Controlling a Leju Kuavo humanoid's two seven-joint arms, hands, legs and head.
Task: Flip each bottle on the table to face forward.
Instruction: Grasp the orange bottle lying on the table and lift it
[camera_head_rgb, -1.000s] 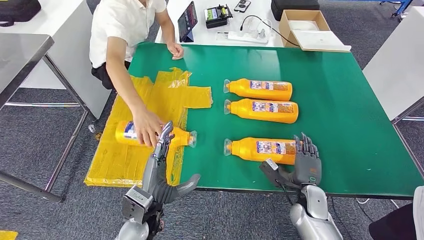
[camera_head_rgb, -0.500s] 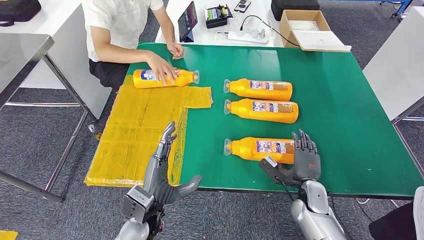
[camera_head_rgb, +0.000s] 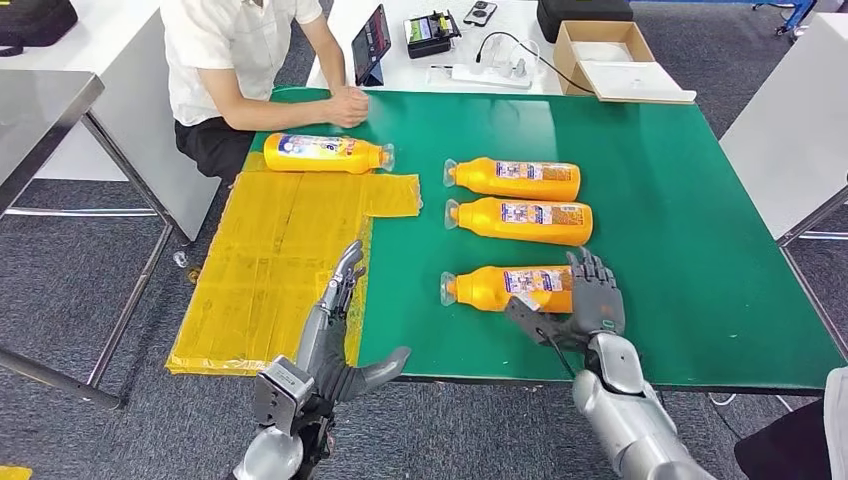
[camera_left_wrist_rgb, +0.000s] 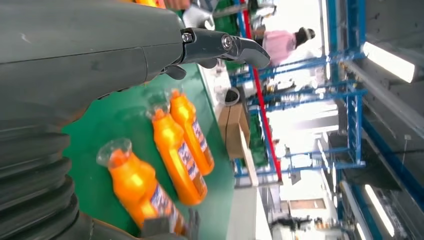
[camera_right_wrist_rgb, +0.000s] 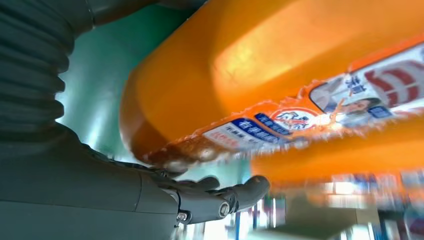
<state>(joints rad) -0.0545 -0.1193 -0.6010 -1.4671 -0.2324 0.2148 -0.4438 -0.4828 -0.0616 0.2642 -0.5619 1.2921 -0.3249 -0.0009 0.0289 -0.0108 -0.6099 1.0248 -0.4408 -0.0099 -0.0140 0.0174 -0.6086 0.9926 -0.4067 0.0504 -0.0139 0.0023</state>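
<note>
My right hand (camera_head_rgb: 597, 296) is up against the base of the nearest bottle (camera_head_rgb: 505, 287), with open green table (camera_head_rgb: 690, 230) to its right. Just beyond it, two more bottles (camera_head_rgb: 516, 178) (camera_head_rgb: 523, 220) lie close together, blocking the way farther in. My left hand (camera_head_rgb: 335, 325) has bare yellow sheet (camera_head_rgb: 275, 260) ahead. At the sheet's far edge, a fourth bottle (camera_head_rgb: 326, 153) and a person's hands (camera_head_rgb: 348, 105) bar the way.
</note>
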